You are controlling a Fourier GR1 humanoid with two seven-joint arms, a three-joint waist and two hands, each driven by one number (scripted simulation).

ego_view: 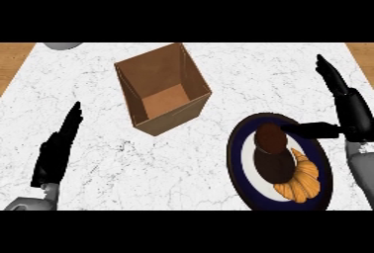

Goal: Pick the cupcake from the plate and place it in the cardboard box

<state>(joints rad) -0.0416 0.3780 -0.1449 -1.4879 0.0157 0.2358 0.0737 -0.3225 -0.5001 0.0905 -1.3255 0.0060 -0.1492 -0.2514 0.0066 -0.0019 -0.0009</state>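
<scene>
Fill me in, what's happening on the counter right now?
The right hand is at the dark blue-rimmed plate, thumb reaching in to the brown chocolate cupcake, which still sits on the plate beside an orange croissant. Its fingers are straight, nothing grasped yet. The open brown cardboard box stands empty on the white marble counter, left of the plate. The left hand rests open at the left edge.

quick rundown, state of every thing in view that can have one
cardboard box: open at the top, nothing inside
cupcake: on the plate, not lifted
croissant: lying on the plate beside the cupcake
plate: on the counter
right hand: open, thumb reaching to the cupcake
left hand: open, resting at the view's left
</scene>
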